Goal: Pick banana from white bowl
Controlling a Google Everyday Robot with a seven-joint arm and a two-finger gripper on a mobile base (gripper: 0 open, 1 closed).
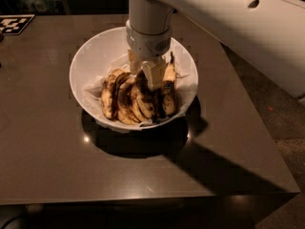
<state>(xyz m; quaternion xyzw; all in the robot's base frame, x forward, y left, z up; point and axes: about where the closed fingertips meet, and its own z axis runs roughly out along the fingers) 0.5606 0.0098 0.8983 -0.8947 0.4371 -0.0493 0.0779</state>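
Observation:
The white bowl [90, 61] stands on the dark table, lined with crumpled white paper and holding several overripe brown-blotched bananas. The banana [168, 90] lies at the right side of the pile, its dark stem pointing up toward the far rim. My gripper [153, 76] reaches straight down from the white arm into the bowl. It sits right against the left side of that banana, over the middle of the pile. The arm hides the far part of the bowl and the top of the pile.
The dark brown table [47, 151] has its front edge near the bottom and its right edge slanting away at the right. A black-and-white marker tag [14, 24] lies at the far left corner. The white arm link [248, 27] spans the upper right.

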